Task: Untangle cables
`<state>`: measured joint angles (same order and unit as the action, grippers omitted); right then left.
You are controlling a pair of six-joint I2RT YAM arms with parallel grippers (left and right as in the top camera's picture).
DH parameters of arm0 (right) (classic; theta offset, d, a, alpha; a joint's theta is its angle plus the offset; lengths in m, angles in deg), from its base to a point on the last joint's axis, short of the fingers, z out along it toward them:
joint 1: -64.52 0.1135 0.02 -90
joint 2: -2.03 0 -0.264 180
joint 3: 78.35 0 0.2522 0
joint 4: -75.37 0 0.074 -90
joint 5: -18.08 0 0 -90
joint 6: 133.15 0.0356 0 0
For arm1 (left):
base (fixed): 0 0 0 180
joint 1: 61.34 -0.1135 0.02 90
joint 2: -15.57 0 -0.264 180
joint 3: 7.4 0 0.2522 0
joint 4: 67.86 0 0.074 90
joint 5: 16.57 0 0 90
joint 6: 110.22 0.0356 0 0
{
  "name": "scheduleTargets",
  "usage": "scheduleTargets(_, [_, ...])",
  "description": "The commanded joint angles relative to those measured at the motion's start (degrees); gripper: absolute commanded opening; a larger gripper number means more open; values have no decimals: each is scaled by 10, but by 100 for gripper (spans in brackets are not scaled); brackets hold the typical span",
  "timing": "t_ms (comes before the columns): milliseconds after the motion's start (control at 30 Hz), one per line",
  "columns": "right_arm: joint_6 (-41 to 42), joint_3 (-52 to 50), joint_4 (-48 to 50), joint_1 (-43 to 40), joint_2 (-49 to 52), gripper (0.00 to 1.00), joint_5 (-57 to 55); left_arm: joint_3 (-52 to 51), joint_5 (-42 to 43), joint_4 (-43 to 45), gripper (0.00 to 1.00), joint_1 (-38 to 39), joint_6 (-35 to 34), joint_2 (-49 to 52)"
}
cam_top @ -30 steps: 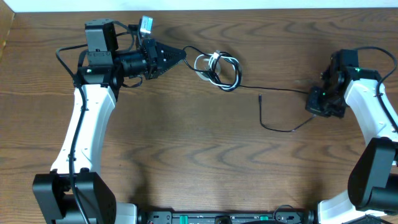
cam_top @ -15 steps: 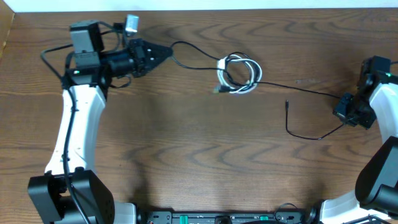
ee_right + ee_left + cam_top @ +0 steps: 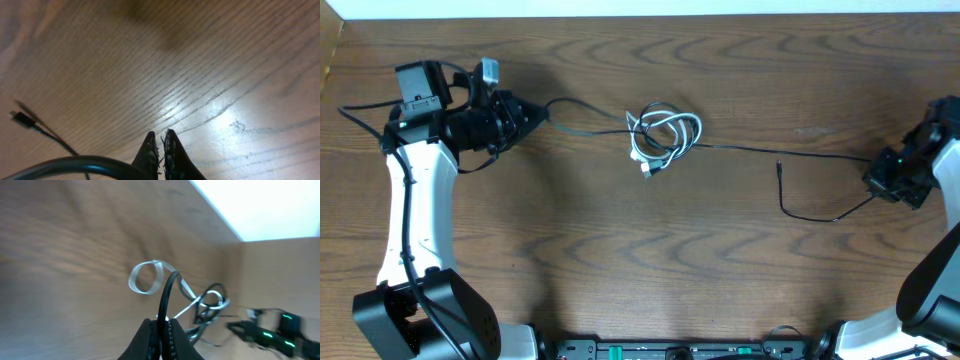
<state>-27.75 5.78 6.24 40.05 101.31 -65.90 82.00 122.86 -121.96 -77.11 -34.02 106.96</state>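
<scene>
Clamped tight in the left gripper [image 3: 542, 108], fingers pressed together on the black cable [image 3: 770, 152], and hauled well back toward the upper left of the frame compared with a second ago. Same story at the right gripper [image 3: 876, 182]: nipped almost fully closed, by the look of the wrist view onto that same black cord, and swung out to the far right edge. Stretching the black line out between the two, then, far longer than a moment back. Not free yet, though! Still threading through the loops of the white cable [image 3: 665, 135], bunched just above centre, dragged right and then back left and a touch lower. Looks like a pull-apart step under way, possibly cinching the knot rather than opening it, so worth watching. Trailing loose below the taut run, right of centre: a slack black tail ending in a small plug [image 3: 779, 166]. Underneath it all, a dark wood-grain table [image 3: 620, 270]. Beyond that, only a pale strip along the top edge; nothing more of the room to make out.
</scene>
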Motion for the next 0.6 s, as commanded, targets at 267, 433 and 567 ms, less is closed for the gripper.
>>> scheduleTargets(267, [-36,-2,17,-59,2,1,89,11,-203,-38,7,-4,76,-10])
scheduleTargets(433, [-125,-2,26,-33,2,16,244,11,-199,-38,8,50,78,-10])
scheduleTargets(567, [-123,-2,26,10,2,66,212,11,-199,-25,8,129,78,-10])
